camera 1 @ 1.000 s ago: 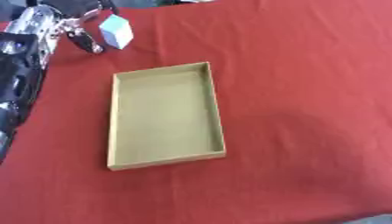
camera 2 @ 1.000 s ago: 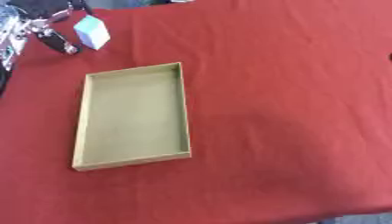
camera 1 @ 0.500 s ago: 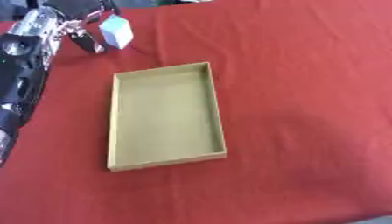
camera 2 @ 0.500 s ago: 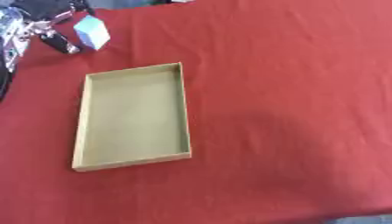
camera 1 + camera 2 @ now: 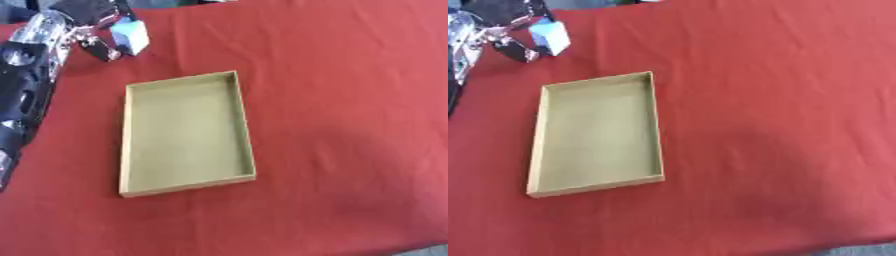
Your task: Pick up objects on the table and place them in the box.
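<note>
The robot's left arm (image 5: pixel 26 95) is running up the left edge of the scene, black with silver joints, from about 8 o'clock toward 11 o'clock. At its far end the left hand (image 5: pixel 87 22) is reaching over the red cloth near the top left corner, its fingers curling round a small pale blue block (image 5: pixel 131 37). The block is sitting just beside the fingers at 11 o'clock, tilted, with one lighter face turned up; dark fingertips are showing at its upper and left sides, and whether it is resting on the cloth or lifting clear of it cannot be told.

Toward the middle, one shallow tan cardboard box (image 5: pixel 242 130) is lying flat on the cloth, open side up, its long sides running roughly from 12 to 6 o'clock and leaning slightly. Nothing is showing inside it. The block is sitting well apart from the box, beyond its upper left corner at 11 o'clock.

The table under its red cloth (image 5: pixel 350 100) is filling the rest of the scene out to 3 o'clock, the fabric lying in faint creases.

By count: one arm, one hand, one blue block, one box. The right hand is not appearing in either eye view.
</note>
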